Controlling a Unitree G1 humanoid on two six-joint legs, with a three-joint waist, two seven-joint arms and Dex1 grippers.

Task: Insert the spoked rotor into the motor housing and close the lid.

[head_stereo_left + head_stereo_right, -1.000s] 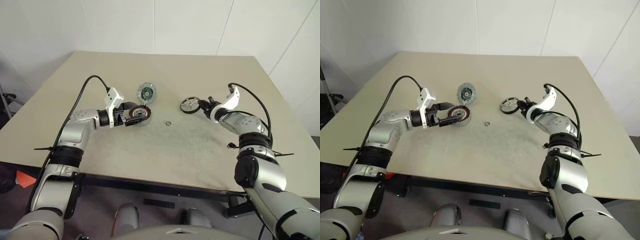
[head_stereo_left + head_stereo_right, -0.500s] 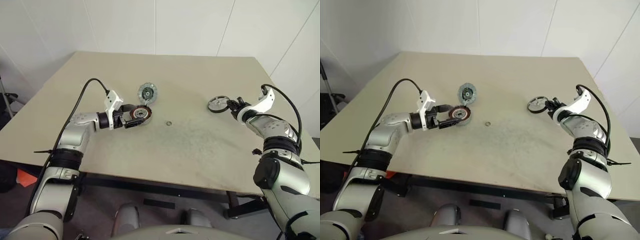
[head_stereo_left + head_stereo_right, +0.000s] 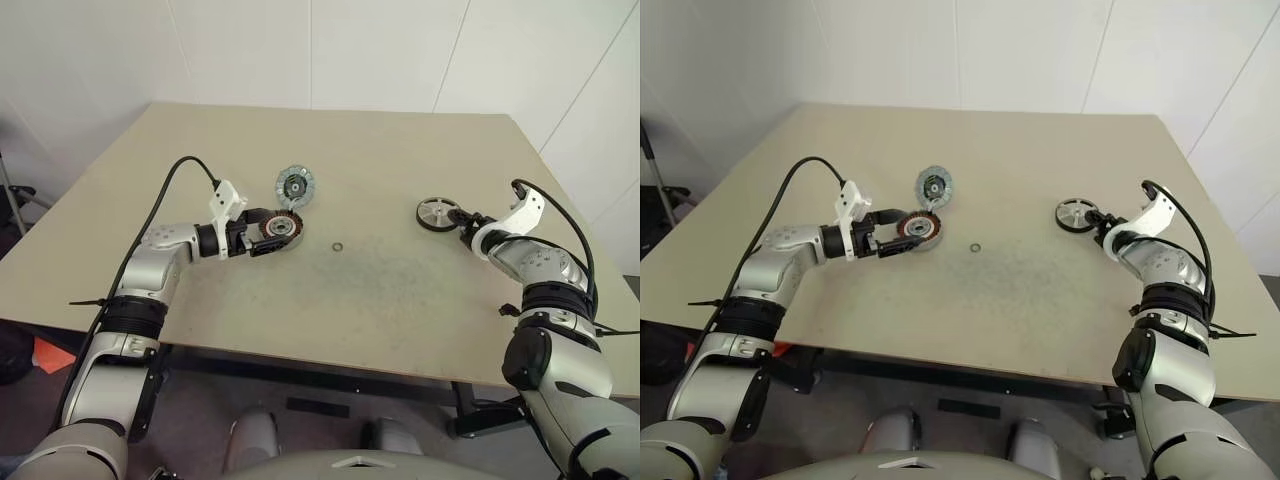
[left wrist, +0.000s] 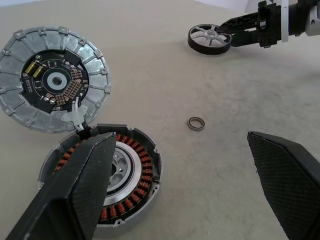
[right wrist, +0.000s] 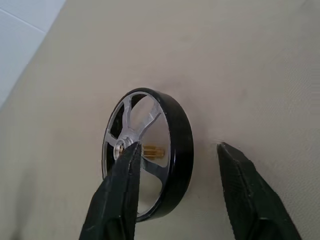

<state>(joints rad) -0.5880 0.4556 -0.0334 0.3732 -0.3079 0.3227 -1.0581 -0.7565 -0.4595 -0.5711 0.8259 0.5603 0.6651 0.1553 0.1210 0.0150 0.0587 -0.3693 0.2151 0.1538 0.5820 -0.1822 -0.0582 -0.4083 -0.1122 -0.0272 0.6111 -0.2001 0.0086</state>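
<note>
Rotor set apart on my right, housing and lid on my left — both grippers parted.

I am seeing the spoked rotor (image 3: 437,213) lying flat on the table (image 3: 400,150) just in front of my right gripper (image 3: 466,222), whose fingers are standing apart with one finger (image 5: 117,192) crossing over the rotor's spoked face and the other (image 5: 250,190) lying off to the side of the black rim, so nothing is clamped. My left gripper (image 3: 262,236) is gaping wide at the motor housing (image 4: 112,177), one finger (image 4: 75,192) overlapping its copper windings and the other well clear, gripping nothing. The lid (image 4: 52,85) is lying just beyond the housing, touching its rim — and a small metal washer (image 3: 337,246) is sitting between the two grippers.
</note>
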